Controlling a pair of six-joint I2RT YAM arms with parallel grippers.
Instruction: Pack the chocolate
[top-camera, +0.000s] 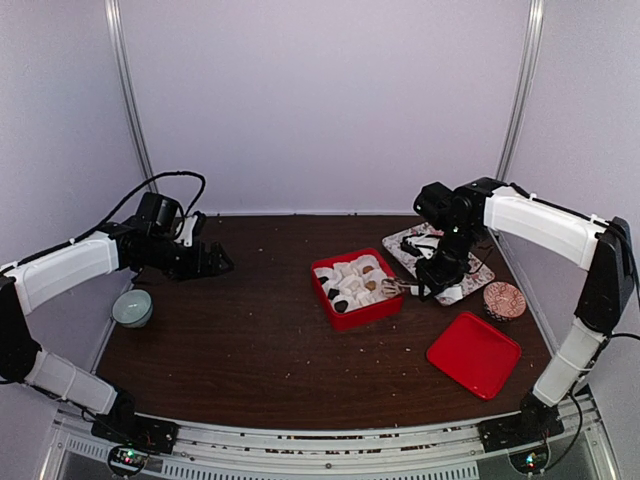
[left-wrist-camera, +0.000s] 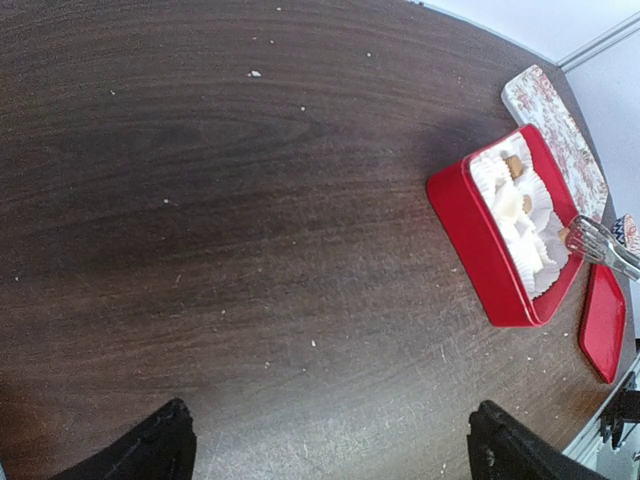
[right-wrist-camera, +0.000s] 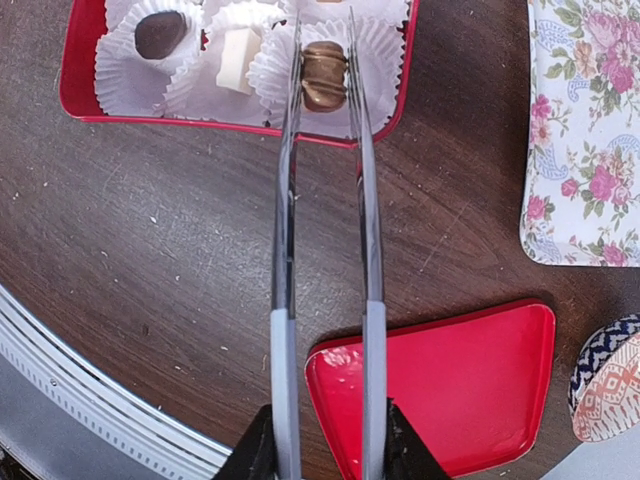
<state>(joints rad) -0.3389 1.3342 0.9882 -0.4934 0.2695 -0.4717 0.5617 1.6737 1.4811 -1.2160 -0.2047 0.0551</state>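
1. Worktop (top-camera: 250, 350): dark wood grain flecked with pale crumbs, under both claws.
2. Floral tray (top-camera: 470, 270): white with a pink rose print, lying beneath the right claw and out to its right.
3. Red lid (top-camera: 473, 353): a flat shallow square on the near side of the right claw. In the wrist view it lies directly under the claw's fingers.
4. Red box (top-camera: 365, 314): to the left of the right claw, at the far end of its tool, and well apart from the left claw.
5. Bowl (top-camera: 132, 308): pale grey-green, on the near side of the left claw.
6. Patterned disc (top-camera: 504, 300): pinkish-brown top and a blue-and-white zigzag side, to the right of the right claw.
7. Right claw (right-wrist-camera: 328, 445): clamped on the grey handles of metal tongs (right-wrist-camera: 285, 200), which reach straight ahead into the box.
8. Left claw (left-wrist-camera: 328, 410): fingers spread wide with nothing between them, over bare worktop.
9. Paper cups (right-wrist-camera: 130, 75): white and fluted, packed side by side in the box.
10. Chocolate (right-wrist-camera: 323, 75): a ridged brown piece sits between the tong tips, over a cup. I cannot tell whether it is lifted or resting. A dark piece and a pale block lie in cups to its left.
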